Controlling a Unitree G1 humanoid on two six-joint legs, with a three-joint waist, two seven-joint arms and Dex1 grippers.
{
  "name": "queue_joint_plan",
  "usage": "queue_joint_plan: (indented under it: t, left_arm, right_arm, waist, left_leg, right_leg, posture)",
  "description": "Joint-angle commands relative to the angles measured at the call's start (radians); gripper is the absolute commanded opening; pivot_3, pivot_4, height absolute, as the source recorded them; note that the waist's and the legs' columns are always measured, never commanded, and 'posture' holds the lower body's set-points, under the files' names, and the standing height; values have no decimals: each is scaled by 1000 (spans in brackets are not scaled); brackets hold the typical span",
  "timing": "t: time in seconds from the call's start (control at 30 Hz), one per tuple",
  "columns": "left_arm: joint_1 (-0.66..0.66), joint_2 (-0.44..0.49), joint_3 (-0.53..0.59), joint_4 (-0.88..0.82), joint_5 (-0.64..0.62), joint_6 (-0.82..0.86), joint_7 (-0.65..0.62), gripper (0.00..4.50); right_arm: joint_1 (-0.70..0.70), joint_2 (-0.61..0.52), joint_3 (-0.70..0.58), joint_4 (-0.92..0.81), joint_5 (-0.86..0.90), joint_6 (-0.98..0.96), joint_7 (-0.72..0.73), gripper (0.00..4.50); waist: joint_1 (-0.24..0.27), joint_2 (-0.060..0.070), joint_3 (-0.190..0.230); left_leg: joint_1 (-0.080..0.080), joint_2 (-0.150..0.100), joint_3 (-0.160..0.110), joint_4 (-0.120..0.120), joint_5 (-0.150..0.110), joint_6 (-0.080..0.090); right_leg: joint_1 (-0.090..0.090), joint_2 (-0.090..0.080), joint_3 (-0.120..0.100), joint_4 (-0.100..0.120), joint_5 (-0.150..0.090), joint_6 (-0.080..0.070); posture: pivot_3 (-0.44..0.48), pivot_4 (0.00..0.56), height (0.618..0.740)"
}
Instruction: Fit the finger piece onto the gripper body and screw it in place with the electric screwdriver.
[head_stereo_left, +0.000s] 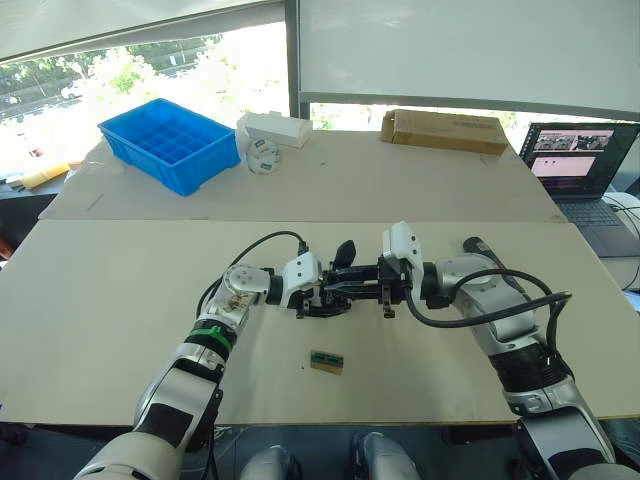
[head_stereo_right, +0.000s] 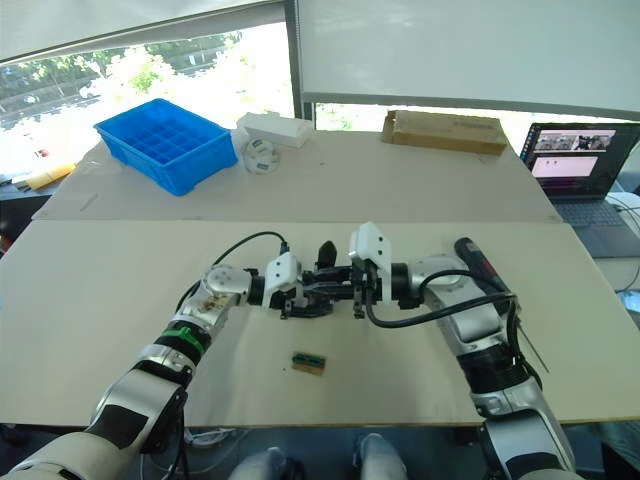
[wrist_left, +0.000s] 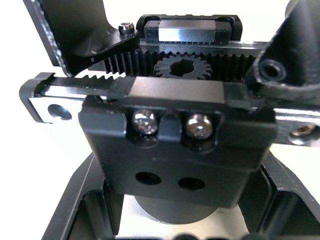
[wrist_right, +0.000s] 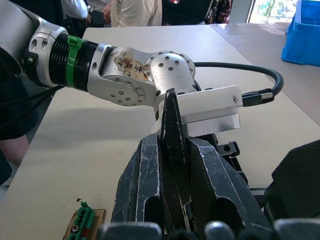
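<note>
Both arms bent inward, left hand (head_stereo_left: 322, 298) facing right hand (head_stereo_left: 372, 288).

Pale tabletop (head_stereo_left: 120, 330) fills the frame's lower half; bright windows (head_stereo_left: 150, 60) with lowered white blinds (head_stereo_left: 470, 50) span the top.

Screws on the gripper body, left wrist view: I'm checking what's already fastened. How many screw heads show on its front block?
2: both silver screw heads sit side by side in the gripper body's front block, one beside the other. Two empty holes lie below; others may be hidden.
</note>
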Motion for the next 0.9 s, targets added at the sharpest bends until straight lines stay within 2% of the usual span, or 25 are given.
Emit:
queue_joint_plan:
  t: [0.03, 0.27, 0.5, 0.67, 0.9]
  left_arm:
    - [8, 6, 2, 2, 13, -2, 5, 2406]
    - [2, 3, 5, 5, 10, -2, 9, 2406]
    - [13, 3, 5, 19, 12, 12, 18, 2406]
    - [15, 7, 2, 26, 21, 36, 30, 2406]
    - [21, 8, 1, 14, 22, 42, 35, 2406]
  right_arm:
    - [14, 0, 4, 1, -8, 2, 9, 346]
    - [26, 11, 34, 73, -54, 30, -20, 344]
    - [35, 7, 56, 137, -42, 42, 42, 344]
    - [-16, 14, 101, 196, -54, 64, 120, 343]
    - [-36, 64, 108, 273, -103, 61, 55, 341]
  waist:
    - [0, 0, 0]
    - [-1, 0, -1]
    - [-1, 0, -6]
    - [-2, 0, -8]
    - [-7, 0, -18]
  left_leg:
    - [0, 0, 0, 0, 0, 0]
    - [1, 0, 0, 0, 0, 0]
    - [2, 0, 0, 0, 0, 0]
    - [3, 0, 0, 0, 0, 0]
    - [5, 0, 0, 0, 0, 0]
  right_leg:
    - [0, 0, 0, 0, 0, 0]
    - [1, 0, 0, 0, 0, 0]
    - [1, -1, 1, -1, 0, 0]
    - [2, -1, 1, -1, 0, 0]
    - [3, -1, 2, 0, 0, -1]
  posture:
    - [0, 150, 738]
    - [0, 150, 738]
    - [0, 150, 738]
    - [0, 150, 738]
    - [0, 150, 738]
